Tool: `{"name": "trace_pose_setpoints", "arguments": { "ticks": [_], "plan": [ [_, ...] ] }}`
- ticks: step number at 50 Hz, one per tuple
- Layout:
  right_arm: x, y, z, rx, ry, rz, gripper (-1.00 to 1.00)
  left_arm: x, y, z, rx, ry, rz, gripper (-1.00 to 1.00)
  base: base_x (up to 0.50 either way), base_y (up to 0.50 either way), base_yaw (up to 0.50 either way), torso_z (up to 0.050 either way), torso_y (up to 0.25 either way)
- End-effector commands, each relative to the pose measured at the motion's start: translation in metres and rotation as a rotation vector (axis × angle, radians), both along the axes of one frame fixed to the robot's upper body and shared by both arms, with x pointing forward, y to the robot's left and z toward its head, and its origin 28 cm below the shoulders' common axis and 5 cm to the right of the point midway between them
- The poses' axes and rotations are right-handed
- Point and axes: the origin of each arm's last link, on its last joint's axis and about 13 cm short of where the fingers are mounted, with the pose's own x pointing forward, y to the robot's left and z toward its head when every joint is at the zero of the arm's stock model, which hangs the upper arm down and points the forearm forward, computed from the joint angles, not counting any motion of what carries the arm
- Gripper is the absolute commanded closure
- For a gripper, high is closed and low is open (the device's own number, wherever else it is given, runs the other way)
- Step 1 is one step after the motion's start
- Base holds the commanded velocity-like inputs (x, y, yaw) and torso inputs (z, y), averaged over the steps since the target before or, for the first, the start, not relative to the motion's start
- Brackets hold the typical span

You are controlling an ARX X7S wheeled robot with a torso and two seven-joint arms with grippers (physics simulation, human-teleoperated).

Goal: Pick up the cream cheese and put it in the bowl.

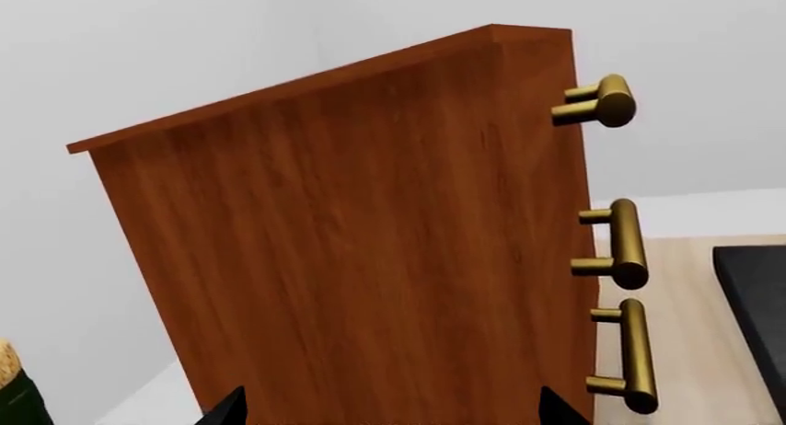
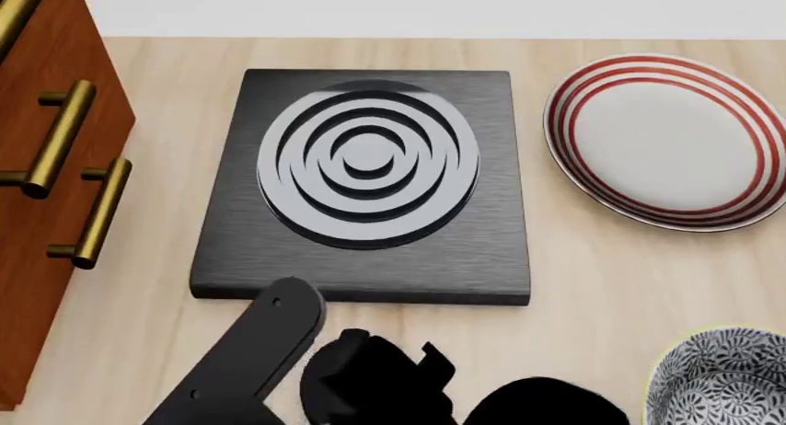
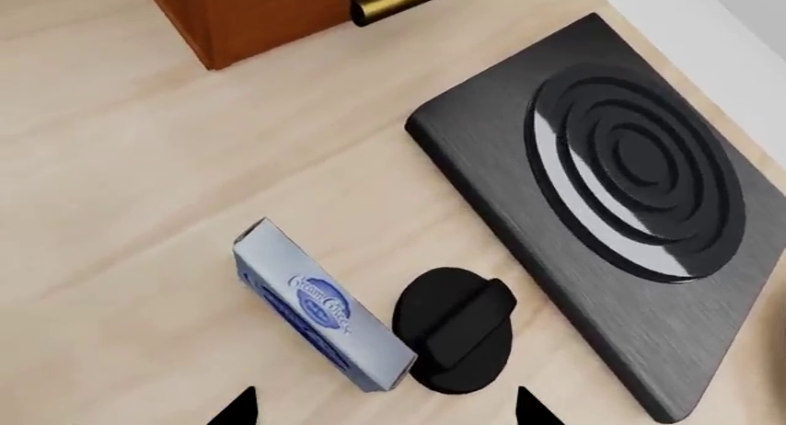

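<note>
Pale wood worktop [image 3: 135,158] spreads beneath the right gripper [image 3: 383,408], whose two dark fingertips stand apart, released, with nothing between them. The cream cheese [image 3: 322,305], a light blue-grey box with a dark blue oval label, lies on the worktop just ahead of that gripper, close beside a round black knob [image 3: 455,328]. Beyond both sits a black hotplate [image 3: 614,186] with concentric rings. The bowl [image 2: 724,379], blue-and-white patterned, shows only in the head view, near a white plate [image 2: 669,140] with red rings. The left gripper [image 1: 383,411], fingertips likewise spread and empty, faces a reddish wooden cabinet [image 1: 356,241] with brass handles [image 1: 624,246].
</note>
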Motion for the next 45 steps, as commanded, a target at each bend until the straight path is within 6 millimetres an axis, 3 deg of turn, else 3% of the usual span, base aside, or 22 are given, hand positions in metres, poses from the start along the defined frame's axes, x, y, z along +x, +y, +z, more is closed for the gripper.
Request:
{"name": "trace_pose_setpoints", "arguments": {
  "ticks": [1,45],
  "plan": [
    [0.005,0.008,-0.004,-0.011,0.005,0.035,-1.00,-0.001,-0.001,-0.001,0.004,0.002,-0.001,-1.00,0.00,0.00,0.00,0.000,0.000],
    [0.036,0.031,-0.013,-0.084,0.007,0.156,-1.00,-0.002,-0.003,-0.001,0.027,-0.004,-0.001,-1.00,0.00,0.00,0.00,0.000,0.000]
  ]
}}
